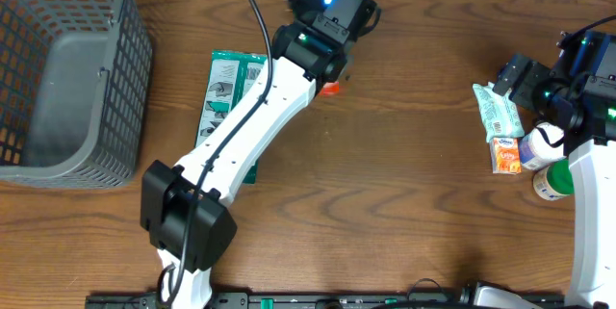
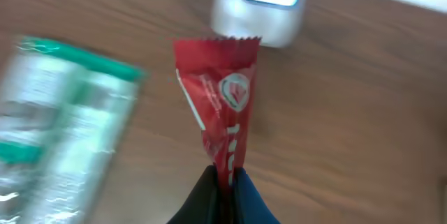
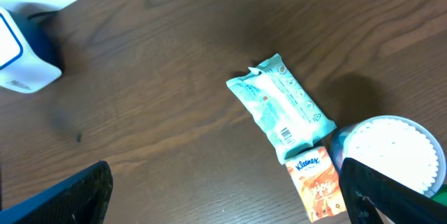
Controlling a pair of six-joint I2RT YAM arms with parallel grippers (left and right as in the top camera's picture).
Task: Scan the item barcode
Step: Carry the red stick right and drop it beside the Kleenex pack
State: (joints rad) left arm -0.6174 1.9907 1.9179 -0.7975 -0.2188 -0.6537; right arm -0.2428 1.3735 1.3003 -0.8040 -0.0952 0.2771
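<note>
Between the closed fingers [image 2: 199, 204] of the left gripper [image 2: 223, 185], a red packet [image 2: 222, 105] is pinched by its lower end, its crimped top edge pointing away from the fingertips. Beyond that top edge stands the barcode scanner [image 2: 258, 4], a white unit with a pale window, well below the packet. To the left of the fingers a green-and-white package [image 2: 63, 133] lies flat on the wooden table [image 2: 363, 112], blurred in the wrist view. Overhead, the left arm reaches diagonally across this package toward the scanner at the far edge, and a grey mesh basket [image 1: 67, 68] sits well apart to the arm's left. The right gripper [image 3: 225, 175] hangs above the table with its dark fingers [image 3: 70, 196] spread wide and nothing between them. Ahead of the gap lies a pale teal wipes pack [image 3: 283, 109], set diagonally. Touching its near end is a small orange Kleenex pack [image 3: 318, 182], and just beside that, close to the right-hand finger, stands a round container with a white lid [image 3: 391, 147]. A green bottle [image 1: 553, 182] next to the container shows clearly only in the overhead view.
</note>
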